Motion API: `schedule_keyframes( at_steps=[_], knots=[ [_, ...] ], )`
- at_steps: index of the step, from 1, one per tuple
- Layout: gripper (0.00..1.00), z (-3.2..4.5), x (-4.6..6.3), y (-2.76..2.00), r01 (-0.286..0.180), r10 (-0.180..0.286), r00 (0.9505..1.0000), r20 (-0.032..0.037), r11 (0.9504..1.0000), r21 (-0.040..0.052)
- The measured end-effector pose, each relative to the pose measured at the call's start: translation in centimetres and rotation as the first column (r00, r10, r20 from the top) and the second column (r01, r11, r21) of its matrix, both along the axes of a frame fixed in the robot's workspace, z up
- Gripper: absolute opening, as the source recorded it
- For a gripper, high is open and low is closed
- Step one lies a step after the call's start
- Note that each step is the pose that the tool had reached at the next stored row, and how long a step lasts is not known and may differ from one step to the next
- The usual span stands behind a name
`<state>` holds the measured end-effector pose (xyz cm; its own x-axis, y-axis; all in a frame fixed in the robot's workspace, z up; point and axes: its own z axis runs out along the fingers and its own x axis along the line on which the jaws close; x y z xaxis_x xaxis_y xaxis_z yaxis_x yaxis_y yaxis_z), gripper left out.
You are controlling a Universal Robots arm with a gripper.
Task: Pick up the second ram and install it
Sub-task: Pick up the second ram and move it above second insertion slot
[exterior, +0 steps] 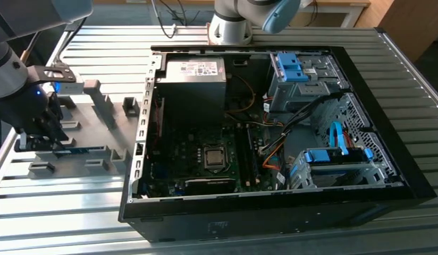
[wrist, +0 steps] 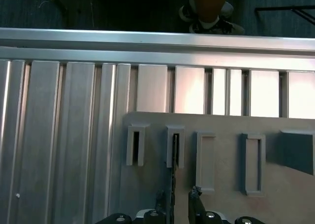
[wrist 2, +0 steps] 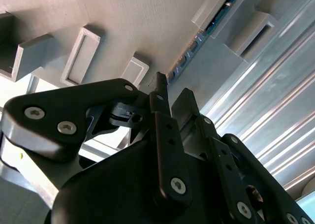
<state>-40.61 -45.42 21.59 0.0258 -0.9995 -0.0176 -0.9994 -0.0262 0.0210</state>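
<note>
Black metal gripper (wrist: 177,197) hangs with fingers spread; between them we see the second ram (wrist: 173,160), a long thin blue circuit-board strip, standing on edge in a slot of the grey plastic fixture plate (wrist: 221,125) just beneath.

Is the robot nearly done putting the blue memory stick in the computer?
Not yet. Done: the gripper is down at the grey fixture. In hand: its open jaws straddle the second ram, not yet lifted from its slot. Left: the lift and fitting it into the computer case.
</note>
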Motion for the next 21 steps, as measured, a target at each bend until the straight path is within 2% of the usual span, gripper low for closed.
schedule_keyframes(
  at_steps=[21],
  knots=[
    [0.32,-1.32,0.0,-0.05,0.000,0.000,1.0000,0.0014,1.0000,-0.0002]
  ],
)
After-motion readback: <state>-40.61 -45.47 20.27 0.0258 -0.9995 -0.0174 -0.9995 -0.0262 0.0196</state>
